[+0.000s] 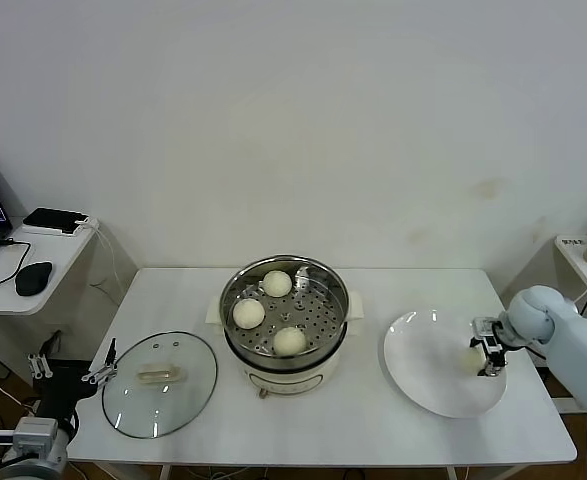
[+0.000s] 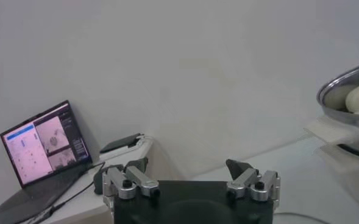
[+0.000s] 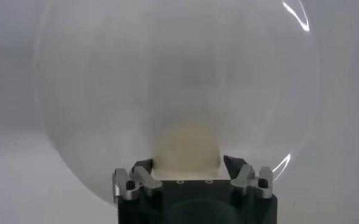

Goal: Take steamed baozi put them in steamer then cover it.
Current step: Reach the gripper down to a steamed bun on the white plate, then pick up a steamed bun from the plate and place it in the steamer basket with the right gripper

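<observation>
Reaching across the white plate, our right gripper has its fingers spread around the last steamed baozi, one on each side; whether they touch it we cannot tell. Three baozi sit in the steamer. Our left gripper, fingers apart and empty, hangs beside the cover lying on the table.

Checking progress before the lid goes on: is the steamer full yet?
Not yet. The steamer holds three buns; the fourth bun sits on the plate, between the right gripper's fingers.
</observation>
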Tool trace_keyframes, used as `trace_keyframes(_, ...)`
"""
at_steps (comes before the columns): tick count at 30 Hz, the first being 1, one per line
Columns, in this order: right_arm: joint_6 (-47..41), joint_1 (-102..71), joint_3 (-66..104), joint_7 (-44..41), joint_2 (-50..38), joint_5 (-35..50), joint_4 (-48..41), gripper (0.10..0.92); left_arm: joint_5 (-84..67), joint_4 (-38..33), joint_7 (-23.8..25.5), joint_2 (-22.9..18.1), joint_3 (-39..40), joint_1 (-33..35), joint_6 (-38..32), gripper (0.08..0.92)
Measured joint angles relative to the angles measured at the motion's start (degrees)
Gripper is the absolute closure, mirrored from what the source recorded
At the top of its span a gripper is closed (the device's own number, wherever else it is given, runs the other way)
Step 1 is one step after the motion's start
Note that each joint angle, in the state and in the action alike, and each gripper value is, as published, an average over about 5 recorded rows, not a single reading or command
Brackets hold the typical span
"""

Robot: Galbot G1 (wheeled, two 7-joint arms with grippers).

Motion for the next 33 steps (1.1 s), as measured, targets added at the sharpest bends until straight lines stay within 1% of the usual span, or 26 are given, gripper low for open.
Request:
trace_keyframes(5,-0.4,0.9,-0.8,-0.4,-0.5,0.7,0.6,0.421,0.0,-0.1,0.0,0.1,-0.1,0.0,0.0,0.177)
trace_keyframes(15,-3.0,6.4,-4.3,-0.5,-3.8,4.9,6.0,0.423,-0.1,-0.5,0.0,0.0,0.1,-0.5,0.0,0.177)
trace_keyframes(24,-7.6,20.1,-13.7,1.0,-4.7,13.8,12.7,0.413,0.1,-1.1,0.1,0.0,0.1,-0.6,0.2,0.177)
trace_keyframes(28,-9.8,28.2,-19.5,1.9,-2.9,18.4,14.1,0.408,0.4,-1.1,0.1,-0.1,0.2,-0.8,0.1,0.177)
trace_keyframes(33,-13.2,37.5,-26.3,3.5,1.5,24.7,15.5,0.406,0.6,-1.0,0.1,-0.1,0.2,-0.9,0.0,0.177)
